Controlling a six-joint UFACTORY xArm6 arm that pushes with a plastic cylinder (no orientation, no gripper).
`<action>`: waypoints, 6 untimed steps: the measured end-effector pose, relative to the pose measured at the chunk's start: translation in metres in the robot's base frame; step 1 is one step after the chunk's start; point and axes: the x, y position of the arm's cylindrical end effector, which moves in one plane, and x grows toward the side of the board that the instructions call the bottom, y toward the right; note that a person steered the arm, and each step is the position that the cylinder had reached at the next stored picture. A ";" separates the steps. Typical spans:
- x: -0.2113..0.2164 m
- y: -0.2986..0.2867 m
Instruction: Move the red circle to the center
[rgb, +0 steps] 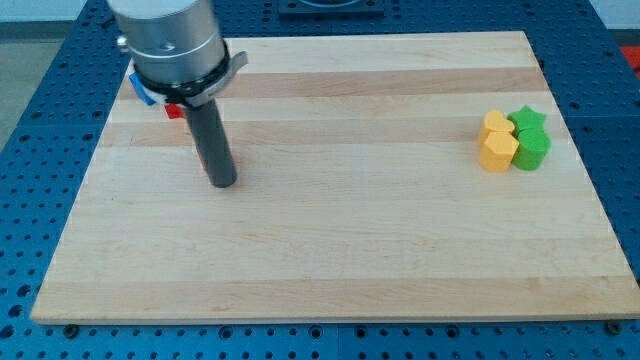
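Presently my tip (223, 183) rests on the tabletop (330, 270), left of its middle; this rod has no jaws to report. Behind the rod, a red sliver (199, 155) may be the red circle, shape unconfirmed. Farther back, red (174, 111) and blue (142, 88) pieces sit top-left. Centring not done; most travel appears outstanding.

Wooden board (330, 250) lying on the perforated blue table (40, 120). My tip (223, 183) is resting left of centre; red block (203, 152) is touching the rod just behind it. Small red block (174, 111) and blue block (143, 92) are sitting near the top-left corner, partly hidden. By the right edge, yellow heart-shaped block (493, 124), yellow pentagon block (498, 151), green star block (527, 120) and green block (533, 148) are clustering, touching.
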 end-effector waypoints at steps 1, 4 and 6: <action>0.000 0.000; 0.002 -0.059; -0.048 -0.053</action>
